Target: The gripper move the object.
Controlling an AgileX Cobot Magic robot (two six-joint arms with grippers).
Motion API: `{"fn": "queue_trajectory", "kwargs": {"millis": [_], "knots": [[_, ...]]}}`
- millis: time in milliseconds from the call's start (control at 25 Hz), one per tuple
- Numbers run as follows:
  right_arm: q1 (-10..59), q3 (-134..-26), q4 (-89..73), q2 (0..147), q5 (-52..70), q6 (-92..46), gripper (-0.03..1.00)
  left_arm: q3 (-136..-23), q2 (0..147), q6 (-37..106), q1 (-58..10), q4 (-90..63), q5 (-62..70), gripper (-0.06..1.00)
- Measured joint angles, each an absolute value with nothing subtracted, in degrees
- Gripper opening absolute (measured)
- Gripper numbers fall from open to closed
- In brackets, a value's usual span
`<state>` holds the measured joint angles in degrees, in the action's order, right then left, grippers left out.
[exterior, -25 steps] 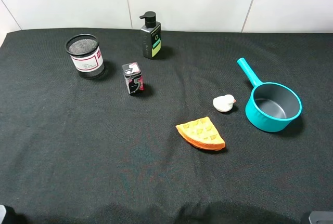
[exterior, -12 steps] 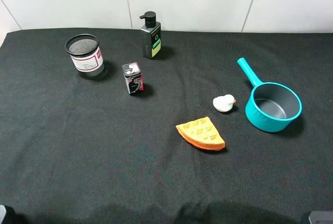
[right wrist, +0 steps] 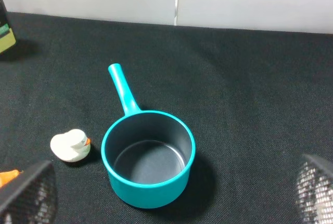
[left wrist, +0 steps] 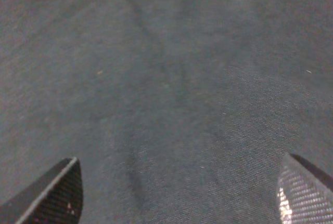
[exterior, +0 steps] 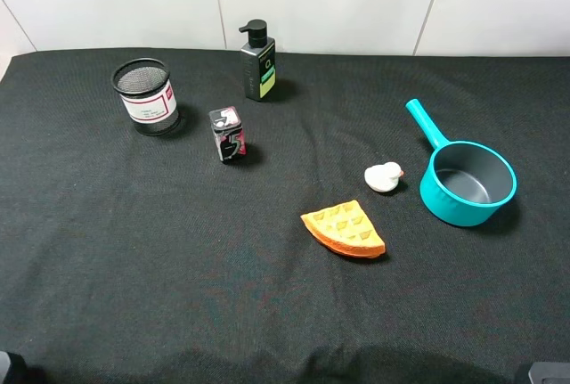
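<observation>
A black cloth covers the bench [exterior: 107, 250]. From left: a mesh cup [exterior: 145, 96], a small carton [exterior: 228, 134], a pump bottle [exterior: 257, 61], an orange waffle wedge [exterior: 345, 229], then the white duck [exterior: 383, 176] just beside a teal saucepan [exterior: 467, 181], not touching it. The left hand [left wrist: 177, 195] and right hand [right wrist: 171, 193] both hang open above the cloth, fingers wide apart.

A teal saucepan [exterior: 468, 183] is sitting at the right of the black worktop [exterior: 134, 250], its handle pointing to the far left. An orange waffle wedge [exterior: 345, 229] is lying near the middle. A mesh cup [exterior: 146, 96], a small carton [exterior: 228, 134] and a dark pump bottle [exterior: 257, 61] are standing far left.
</observation>
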<state>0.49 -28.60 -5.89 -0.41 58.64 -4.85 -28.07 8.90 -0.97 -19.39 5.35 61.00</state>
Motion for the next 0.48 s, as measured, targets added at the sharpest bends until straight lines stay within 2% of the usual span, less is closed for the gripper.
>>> {"fn": "queue_trajectory", "kwargs": {"millis": [480], "knots": [[0.49, -28.60, -5.89, -0.41, 58.64, -4.85, 0.69, -28.07, 8.90, -0.97, -4.39, 5.35, 61.00, 0.79]]}}
